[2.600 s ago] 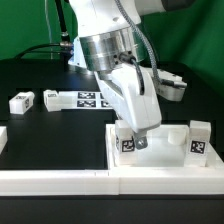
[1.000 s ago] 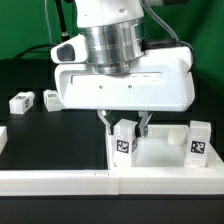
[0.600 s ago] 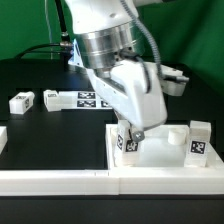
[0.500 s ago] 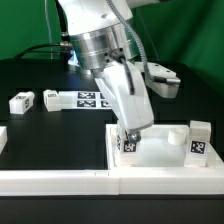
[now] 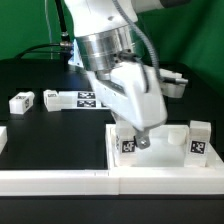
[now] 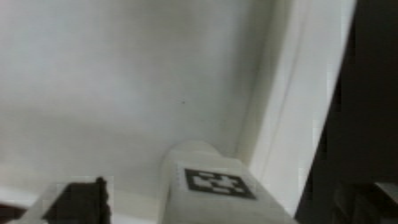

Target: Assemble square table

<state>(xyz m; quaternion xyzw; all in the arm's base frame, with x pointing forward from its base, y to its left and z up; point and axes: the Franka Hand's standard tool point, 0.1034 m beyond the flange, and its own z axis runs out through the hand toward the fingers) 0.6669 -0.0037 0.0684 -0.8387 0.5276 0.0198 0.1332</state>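
The white square tabletop [image 5: 165, 158] lies at the front of the exterior view. A short white tagged leg [image 5: 126, 142] stands upright in its near corner on the exterior view's left. My gripper [image 5: 133, 138] reaches down around this leg with the wrist turned. In the wrist view the leg [image 6: 217, 186] rises between my jaws, and a gap shows between it and the dark finger [image 6: 80, 202], so the gripper is open. A second leg [image 5: 200, 140] stands in the corner on the exterior view's right. Two loose legs [image 5: 20, 102] [image 5: 52, 98] lie on the black table.
The marker board [image 5: 85, 98] lies behind the tabletop. A long white rail [image 5: 60, 180] runs along the front edge. The tabletop's raised rim [image 6: 294, 90] borders the leg in the wrist view. A green backdrop stands behind.
One second ago the wrist stood square-on with both fingers astride the leg. It has since turned back to the slanted pose over the same leg. The legs have not shifted.
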